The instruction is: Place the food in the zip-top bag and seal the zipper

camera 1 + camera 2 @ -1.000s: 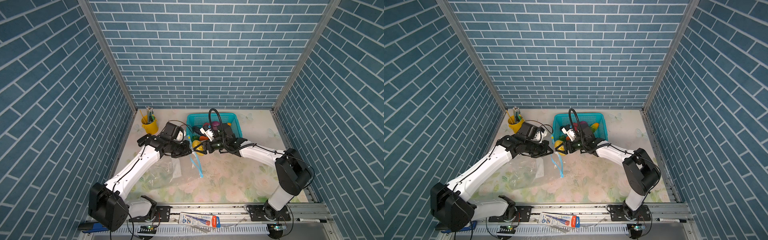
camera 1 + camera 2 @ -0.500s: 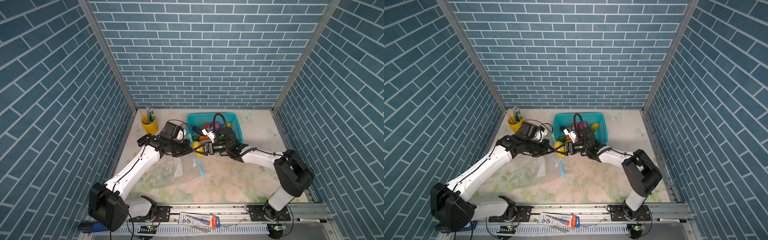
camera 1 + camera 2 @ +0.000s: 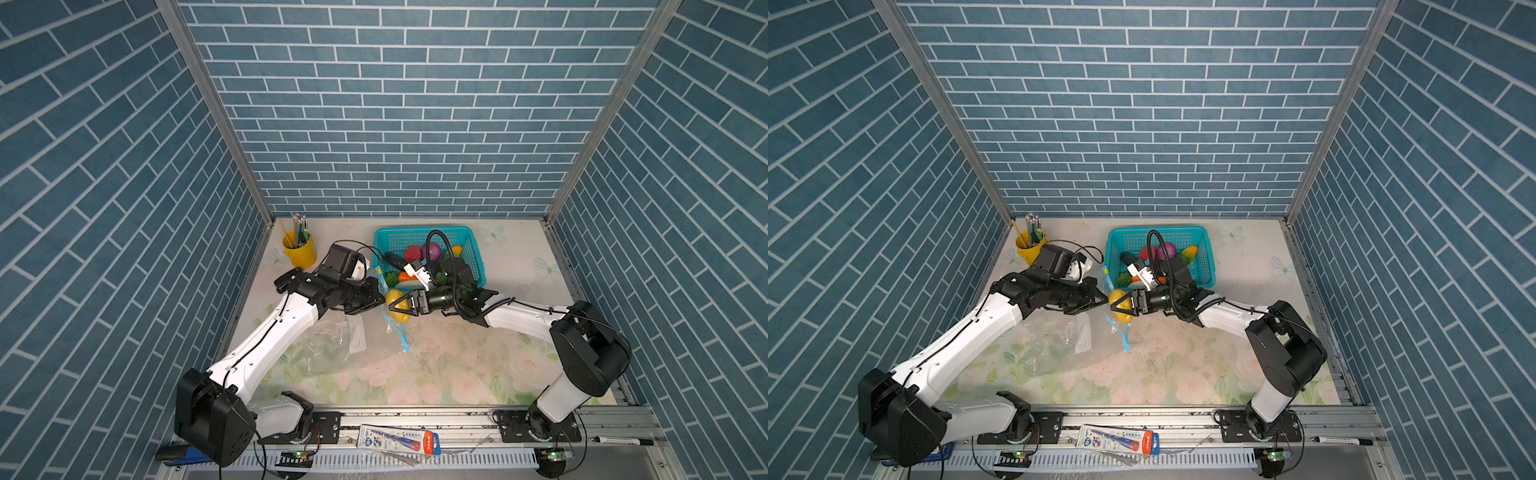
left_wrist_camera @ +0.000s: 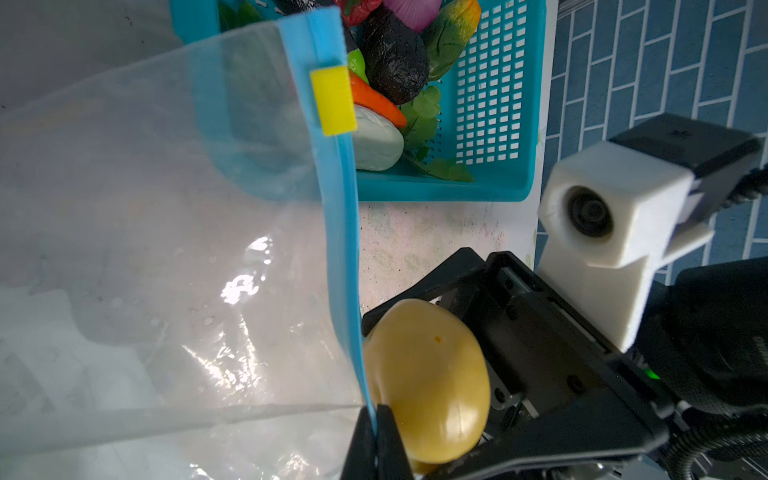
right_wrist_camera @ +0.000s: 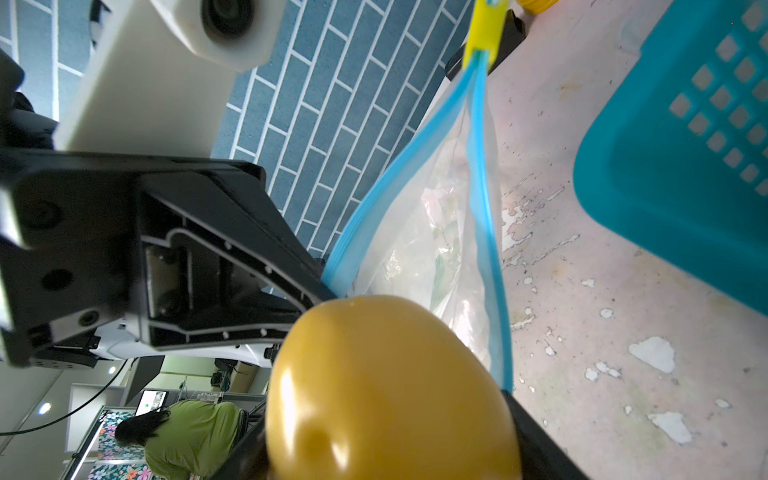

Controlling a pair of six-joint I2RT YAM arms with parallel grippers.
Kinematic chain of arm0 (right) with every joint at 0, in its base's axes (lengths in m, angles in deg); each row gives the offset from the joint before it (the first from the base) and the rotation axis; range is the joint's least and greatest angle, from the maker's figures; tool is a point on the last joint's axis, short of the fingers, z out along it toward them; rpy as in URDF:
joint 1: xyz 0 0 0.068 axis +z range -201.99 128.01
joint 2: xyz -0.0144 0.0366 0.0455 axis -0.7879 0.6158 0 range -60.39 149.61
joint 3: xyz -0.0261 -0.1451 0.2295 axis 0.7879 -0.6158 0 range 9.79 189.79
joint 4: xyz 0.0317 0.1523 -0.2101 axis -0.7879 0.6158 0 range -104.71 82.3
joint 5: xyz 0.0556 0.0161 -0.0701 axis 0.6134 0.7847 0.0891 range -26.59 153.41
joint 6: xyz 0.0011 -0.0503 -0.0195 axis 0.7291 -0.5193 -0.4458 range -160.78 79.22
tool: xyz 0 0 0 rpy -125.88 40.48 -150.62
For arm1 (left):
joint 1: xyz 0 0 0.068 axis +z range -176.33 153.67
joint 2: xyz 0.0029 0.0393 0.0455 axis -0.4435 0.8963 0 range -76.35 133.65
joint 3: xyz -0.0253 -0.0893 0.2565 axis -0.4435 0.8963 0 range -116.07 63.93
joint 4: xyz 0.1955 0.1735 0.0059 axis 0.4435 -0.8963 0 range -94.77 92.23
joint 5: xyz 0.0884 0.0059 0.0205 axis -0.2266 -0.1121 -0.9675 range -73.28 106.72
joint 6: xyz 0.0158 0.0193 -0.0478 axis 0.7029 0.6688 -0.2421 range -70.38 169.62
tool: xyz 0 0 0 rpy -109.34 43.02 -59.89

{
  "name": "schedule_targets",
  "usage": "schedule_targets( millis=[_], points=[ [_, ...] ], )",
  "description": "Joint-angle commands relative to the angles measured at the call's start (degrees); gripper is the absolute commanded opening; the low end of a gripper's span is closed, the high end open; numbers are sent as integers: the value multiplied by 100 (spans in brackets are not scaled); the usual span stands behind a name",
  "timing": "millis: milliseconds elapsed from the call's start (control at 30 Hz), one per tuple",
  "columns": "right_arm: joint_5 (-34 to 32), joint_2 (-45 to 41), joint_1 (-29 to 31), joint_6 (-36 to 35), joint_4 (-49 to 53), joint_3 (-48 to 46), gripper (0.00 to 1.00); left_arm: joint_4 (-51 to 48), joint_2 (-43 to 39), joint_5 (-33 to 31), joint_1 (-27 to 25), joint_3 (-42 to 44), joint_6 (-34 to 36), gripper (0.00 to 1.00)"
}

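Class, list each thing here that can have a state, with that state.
Clear crinkly plastic zip-top bag, mouth open, rim lifted.
Light-blue zipper strip, unsealed, yellow slider at one end.
Yellow toy potato, gripped at the bag's mouth, not inside.
Teal perforated plastic basket, holding several toy vegetables.
Left end effector, shut on bag rim.
Right end effector, shut on the potato.

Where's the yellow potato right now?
In both top views the yellow potato sits mid-table in the right hand, at the open mouth of the zip-top bag, just in front of the teal basket.
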Motion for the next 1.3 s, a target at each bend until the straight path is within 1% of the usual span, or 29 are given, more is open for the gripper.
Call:
schedule_targets(
  millis=[0, 167, 500, 833, 967, 1033, 1133, 1267],
  points=[
    [298, 189, 106, -176, 376, 362, 0, 409, -119, 319, -14, 104, -140, 0],
    [485, 426, 120, -273, 633, 593, 0, 525, -164, 394, -21, 165, -237, 0],
    [561, 578, 115, -453, 926, 850, 0, 897, -145, 631, -15, 301, -483, 0],
    [386, 588, 114, -638, 1386, 1007, 37, 1034, -169, 678, -17, 408, -572, 0],
    [306, 586, 118, -636, 1466, 1035, 46, 1038, -162, 670, -14, 416, -574, 0],
    [256, 579, 114, -644, 1559, 1068, 56, 1035, -162, 669, -13, 433, -574, 0],
    [180, 562, 116, -718, 1741, 1115, 63, 1042, -171, 647, -15, 454, -577, 0],
    [126, 575, 122, -795, 1971, 1191, 66, 1093, -154, 643, -14, 504, -601, 0]
  ],
)
